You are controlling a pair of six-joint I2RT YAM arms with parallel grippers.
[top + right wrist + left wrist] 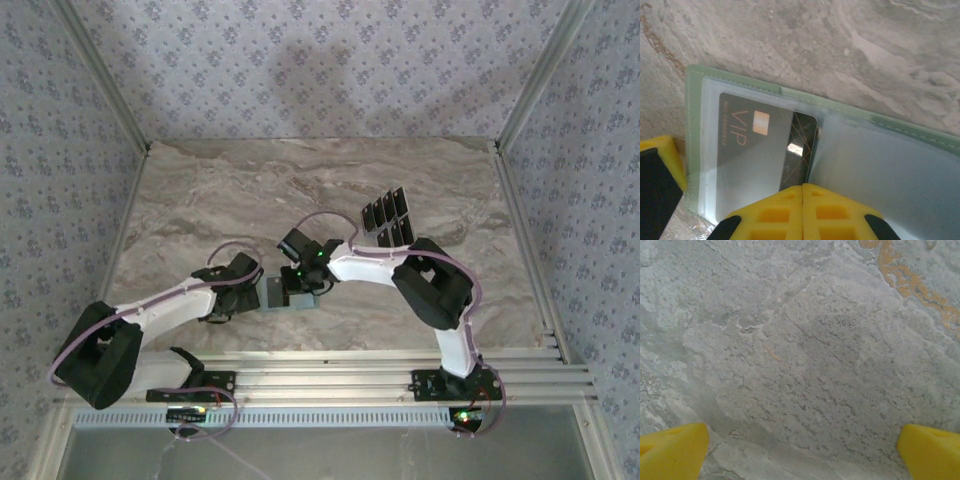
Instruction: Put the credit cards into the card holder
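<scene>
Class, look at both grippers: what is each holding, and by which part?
The right gripper appears to pinch a credit card by its near corner, the rest inside the card holder. The left gripper, open, holds nothing.

The card holder (890, 165) runs off the right and bottom edges of the right wrist view. The right gripper (802, 189) hides the lower corner of the credit card (750, 155).

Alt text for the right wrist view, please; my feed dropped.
A dark credit card marked VIP sits partway inside one clear sleeve of the open green card holder, lying on the marble table. The right gripper has its yellow jaws shut at the card's near edge.
</scene>
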